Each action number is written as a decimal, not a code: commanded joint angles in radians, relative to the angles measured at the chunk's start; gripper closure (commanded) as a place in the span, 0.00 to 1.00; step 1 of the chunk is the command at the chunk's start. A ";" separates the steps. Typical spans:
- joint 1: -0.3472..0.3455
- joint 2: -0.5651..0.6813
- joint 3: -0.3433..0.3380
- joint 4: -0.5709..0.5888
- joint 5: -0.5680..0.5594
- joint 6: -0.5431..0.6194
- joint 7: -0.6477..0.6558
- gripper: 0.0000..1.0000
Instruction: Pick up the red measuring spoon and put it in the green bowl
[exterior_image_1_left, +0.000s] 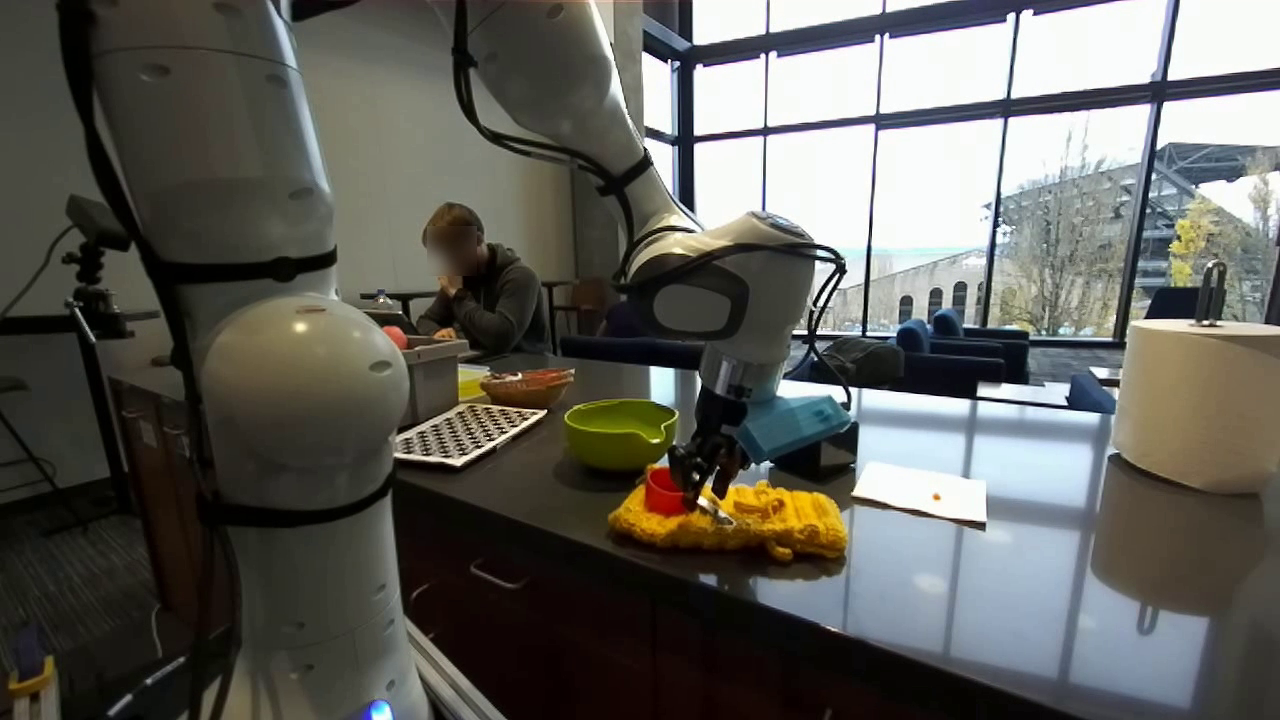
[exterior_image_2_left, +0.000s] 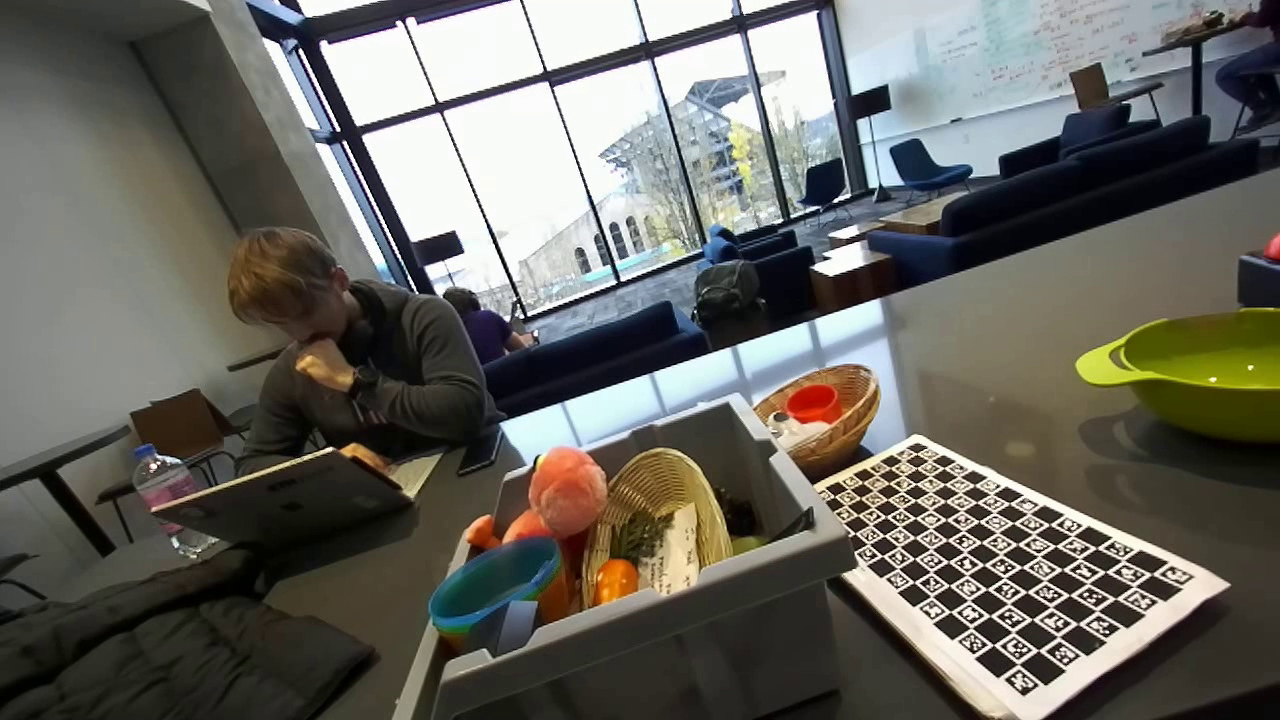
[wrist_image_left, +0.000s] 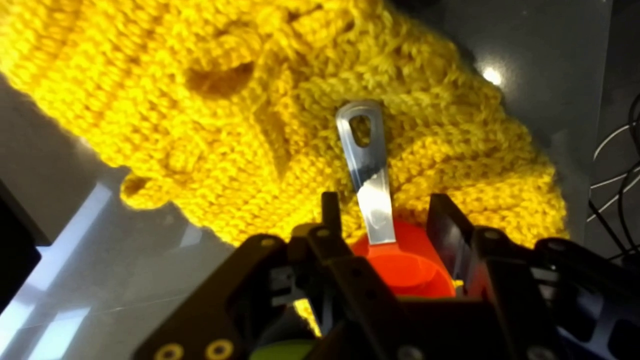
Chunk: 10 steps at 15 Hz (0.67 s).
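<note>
The red measuring spoon (exterior_image_1_left: 664, 492) rests on a yellow knitted cloth (exterior_image_1_left: 800, 522), its cup near one end. In the wrist view its red cup (wrist_image_left: 405, 272) and flat silver handle (wrist_image_left: 370, 185) show, with the handle pointing up the picture. My gripper (exterior_image_1_left: 706, 485) is low over the cloth. In the wrist view the gripper (wrist_image_left: 386, 215) is open, its fingers on either side of the spoon where handle meets cup, with gaps to the handle on both sides. The green bowl (exterior_image_1_left: 620, 440) stands beside the cloth; it also shows in an exterior view (exterior_image_2_left: 1195, 385).
A checkered board (exterior_image_2_left: 1000, 560), a grey bin (exterior_image_2_left: 640, 640) of toys and a wicker basket (exterior_image_2_left: 845, 440) holding a red cup stand beyond the bowl. A white paper (exterior_image_1_left: 920, 490) and a paper towel roll (exterior_image_1_left: 1190, 410) lie past the gripper. The counter edge runs close by the cloth.
</note>
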 joint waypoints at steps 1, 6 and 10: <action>-0.009 0.001 0.010 0.004 0.034 0.010 -0.028 0.43; -0.007 0.013 0.013 0.012 0.035 0.007 -0.027 0.39; -0.005 0.021 0.018 0.015 0.039 0.005 -0.028 0.51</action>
